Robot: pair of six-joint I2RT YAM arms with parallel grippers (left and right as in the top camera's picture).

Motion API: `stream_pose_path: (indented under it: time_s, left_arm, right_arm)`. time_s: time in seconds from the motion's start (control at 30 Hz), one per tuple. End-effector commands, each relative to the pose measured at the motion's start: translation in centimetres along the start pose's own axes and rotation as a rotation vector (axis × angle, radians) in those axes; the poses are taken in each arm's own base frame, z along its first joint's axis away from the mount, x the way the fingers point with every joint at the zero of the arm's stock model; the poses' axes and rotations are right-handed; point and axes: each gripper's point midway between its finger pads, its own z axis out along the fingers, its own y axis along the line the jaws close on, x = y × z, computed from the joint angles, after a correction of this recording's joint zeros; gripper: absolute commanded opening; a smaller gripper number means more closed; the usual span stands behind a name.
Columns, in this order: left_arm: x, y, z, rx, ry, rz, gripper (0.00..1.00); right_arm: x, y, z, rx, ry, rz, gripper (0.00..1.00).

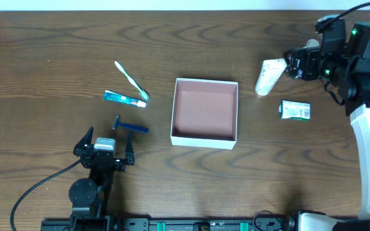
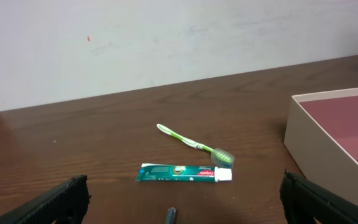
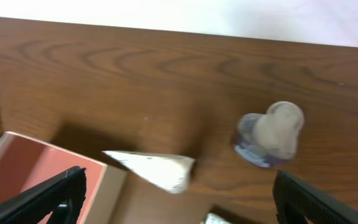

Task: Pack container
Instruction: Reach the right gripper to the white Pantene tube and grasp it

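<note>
The container [image 1: 204, 140] is sitting mid-table, open side up. Its pink inside is showing bare, so nothing's packed yet.

Just off its right wall a white tube [image 1: 270, 76] is standing on its cap on the wood, not touching the box. A green-and-white carton [image 1: 295, 110] is near it, toward the front.

The right gripper [image 3: 180, 175] is hanging near the tube w/ fingers spread wide and holding nothing. Its wrist view is smeared, but the hand is well above the table.

I'm reading the step in hand as grabbing that tube. A few things should help:
- Be closing across the tube's fat middle, not the flat tail.
- Be squeezing lightly, since it's prob. soft.
- Be staying clear of the small clear bottle-ish thing [image 3: 271, 134] standing just beside it, which looks easy to knock.
- Be lifting well over the rim and setting the tube down along a wall, leaving room for the rest.

Over on the left the toothbrush [image 1: 132, 80], toothpaste [image 1: 125, 98] and razor [image 1: 129, 126] are waiting. The left gripper [image 2: 183, 180] is hovering near the razor, jaws wide apart and empty.
</note>
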Motion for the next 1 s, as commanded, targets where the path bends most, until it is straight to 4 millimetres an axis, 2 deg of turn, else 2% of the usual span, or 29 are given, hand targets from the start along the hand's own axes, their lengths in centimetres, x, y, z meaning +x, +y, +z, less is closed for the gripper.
stream_pose_path:
  time_s: [0.0, 0.27, 0.53, 0.7, 0.87, 0.97]
  left_arm:
    - [1.5, -0.4, 0.1, 0.018, 0.044, -0.009, 0.98]
    - [1.5, -0.4, 0.1, 0.018, 0.044, -0.009, 0.98]
    - [1.5, -0.4, 0.1, 0.018, 0.044, -0.009, 0.98]
    - [1.5, -0.4, 0.1, 0.018, 0.044, -0.009, 0.98]
    - [1.5, -0.4, 0.1, 0.018, 0.044, -0.009, 0.98]
    - [1.5, -0.4, 0.1, 0.018, 0.044, -0.009, 0.98]
  right_arm:
    - [-0.2, -0.1, 1.0, -0.028, 0.008, -0.056, 0.95]
    - [2.7, 0.8, 4.6, -0.153, 0.112, -0.117, 0.93]
    - [3.7, 1.0, 6.5, -0.215, 0.133, -0.185, 0.91]
    - [3.5, 2.3, 7.5, -0.285, 0.112, -0.195, 0.73]
    - [3.9, 3.1, 8.8, -0.305, 0.123, -0.209, 0.62]
    - [4.3, 3.2, 9.6, -0.311, 0.13, -0.21, 0.51]
